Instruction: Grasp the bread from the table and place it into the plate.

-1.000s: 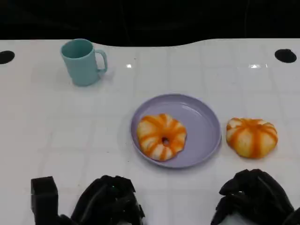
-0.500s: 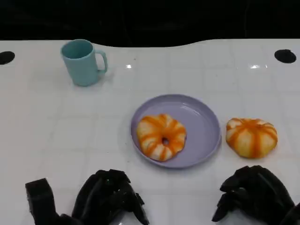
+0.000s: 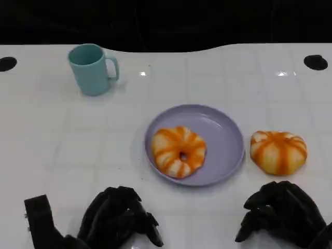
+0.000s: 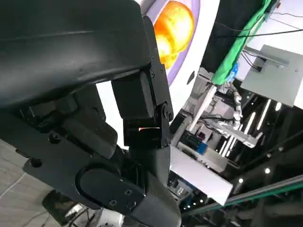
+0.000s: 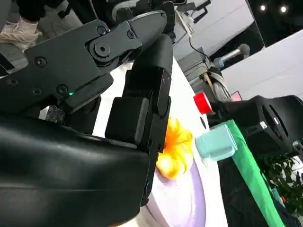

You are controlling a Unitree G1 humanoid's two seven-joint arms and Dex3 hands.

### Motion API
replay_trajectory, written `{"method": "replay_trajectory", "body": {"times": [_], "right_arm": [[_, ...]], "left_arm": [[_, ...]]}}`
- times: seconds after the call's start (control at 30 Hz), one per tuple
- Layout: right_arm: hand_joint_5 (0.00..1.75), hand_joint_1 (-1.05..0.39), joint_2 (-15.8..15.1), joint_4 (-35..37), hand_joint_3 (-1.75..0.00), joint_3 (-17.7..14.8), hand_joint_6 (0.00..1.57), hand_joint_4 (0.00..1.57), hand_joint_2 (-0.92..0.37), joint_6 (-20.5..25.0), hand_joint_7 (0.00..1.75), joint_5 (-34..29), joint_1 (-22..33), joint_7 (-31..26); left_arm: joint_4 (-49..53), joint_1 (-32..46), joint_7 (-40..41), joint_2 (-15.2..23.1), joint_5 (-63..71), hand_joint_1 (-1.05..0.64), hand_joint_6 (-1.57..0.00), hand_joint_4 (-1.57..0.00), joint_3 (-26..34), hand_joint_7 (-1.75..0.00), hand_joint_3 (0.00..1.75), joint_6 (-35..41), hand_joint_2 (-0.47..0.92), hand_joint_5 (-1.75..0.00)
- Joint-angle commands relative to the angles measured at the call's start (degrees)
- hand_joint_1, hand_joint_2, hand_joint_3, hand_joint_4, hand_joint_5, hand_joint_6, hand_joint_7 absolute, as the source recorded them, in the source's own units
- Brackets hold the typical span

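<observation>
Across the whole head view a white tiled table (image 3: 62, 150) is spread, with a dark round hole near each far corner. Near its middle a lavender plate (image 3: 223, 129) is set, and a ring-shaped bread with orange stripes (image 3: 178, 151) is seen lying inside it, toward the plate's left part. Just beside the plate's right rim, resting on the bare table and apart from the plate, a second round bread with orange stripes (image 3: 278, 151) is found. A teal mug (image 3: 91, 68) is stood upright well away at the far left, its handle turned to the right.

At the near edge the left hand (image 3: 118, 220) is held low over the table, its fingers curled inward with nothing between them, well apart from the plate. The right hand (image 3: 282, 213) is likewise kept at the near edge, just short of the bread on the table and not touching it; its fingers are bent in and nothing is held.

From the right wrist view the mug (image 5: 216, 141) and the bread in the plate (image 5: 176, 150) are glimpsed past the black fingers (image 5: 142, 113).
</observation>
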Motion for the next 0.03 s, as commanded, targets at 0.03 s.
{"method": "replay_trajectory", "body": {"times": [0.03], "right_arm": [[0.29,-0.67,-0.57,1.58,0.00,-0.80,1.57,1.57,-0.72,1.39,0.04,0.34,0.90,0.67]], "left_arm": [[0.89,1.06,-0.02,0.87,-0.41,-1.05,-1.57,-1.57,0.71,-0.39,0.00,2.45,0.55,-0.59]]}}
